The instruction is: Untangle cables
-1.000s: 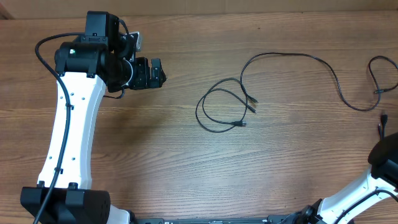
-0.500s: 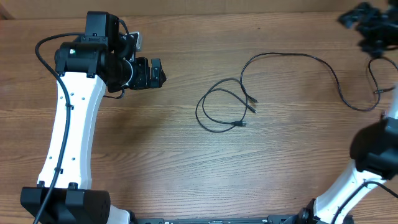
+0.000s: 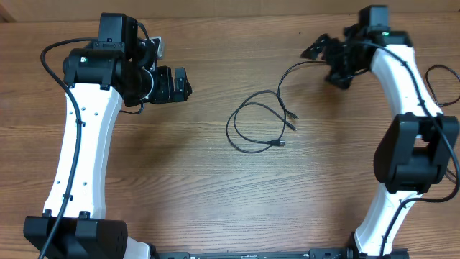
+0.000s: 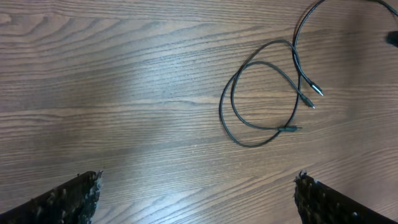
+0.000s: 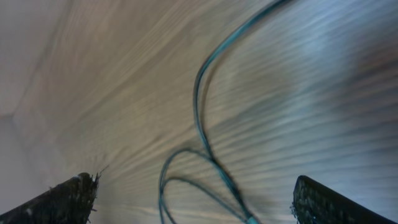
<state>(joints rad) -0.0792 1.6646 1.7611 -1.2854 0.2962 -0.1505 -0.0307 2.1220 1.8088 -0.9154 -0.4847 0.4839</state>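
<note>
Two grippers, both with fingers spread wide and nothing clasped

- Left gripper [image 3: 187, 84]: black, blocky, placed in the upper left of the overhead view. In its wrist view the two ridged fingertips [image 4: 78, 194] are set at opposite lower corners, with only bare tabletop between them. It is well apart from the cords
- Right gripper [image 3: 325, 65]: black, set in the upper right of the overhead view, over the top arc of the long cord. Contact with that cord has not been made. Its wrist view is blurred; dark fingertips [image 5: 68, 194] are seen at both lower corners, widely parted, with a cord running up the frame between them on the table below
- Cables [image 3: 230, 128]: thin, black, flexible and round in section. A loose double loop lies at the centre of the overhead view, with small slim plugs [image 4: 292, 129] at its right side. One long strand curves from the loop up towards the right gripper, and a further bend is seen at the right edge
- Table [image 3: 180, 194]: flat, brown, with a fine horizontal wood grain and a faint sheen
</note>
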